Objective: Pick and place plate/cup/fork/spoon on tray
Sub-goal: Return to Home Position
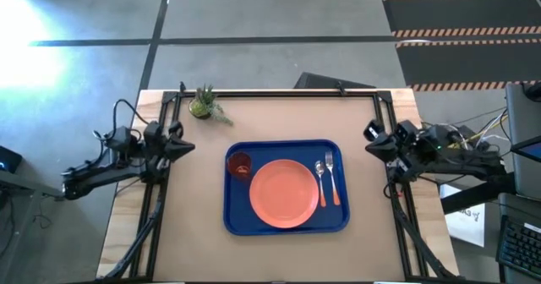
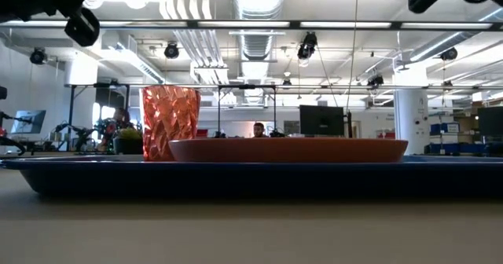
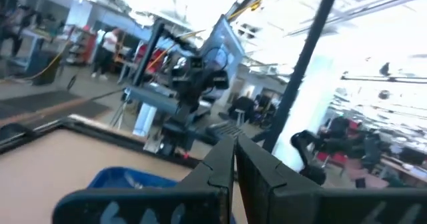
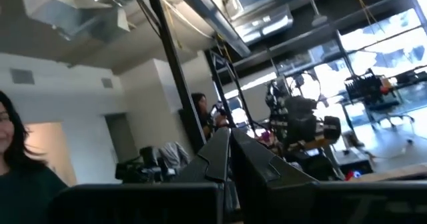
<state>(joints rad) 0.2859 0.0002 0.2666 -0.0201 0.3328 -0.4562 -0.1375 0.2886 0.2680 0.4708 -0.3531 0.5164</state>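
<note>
The deep-blue tray (image 1: 287, 221) lies at the table's middle. On it rest the salmon-orange plate (image 1: 284, 194), the dark-red cup (image 1: 239, 166) upright at the tray's far left corner, and the spoon (image 1: 321, 181) and fork (image 1: 332, 179) side by side right of the plate. In the low view the cup (image 2: 170, 122) stands left of the plate (image 2: 288, 149) on the tray (image 2: 251, 177). My left gripper (image 1: 188, 146) is shut and empty, raised at the table's left edge; it also shows in the left wrist view (image 3: 235, 159). My right gripper (image 1: 370, 147) is shut and empty at the right edge; it also shows in the right wrist view (image 4: 230, 151).
A small green potted plant (image 1: 204, 105) stands at the table's far left. Black frame posts run along the left edge (image 1: 161, 174) and the right edge (image 1: 393, 182). Bare tabletop lies around the tray. A person (image 4: 17, 157) shows in the room beyond the table.
</note>
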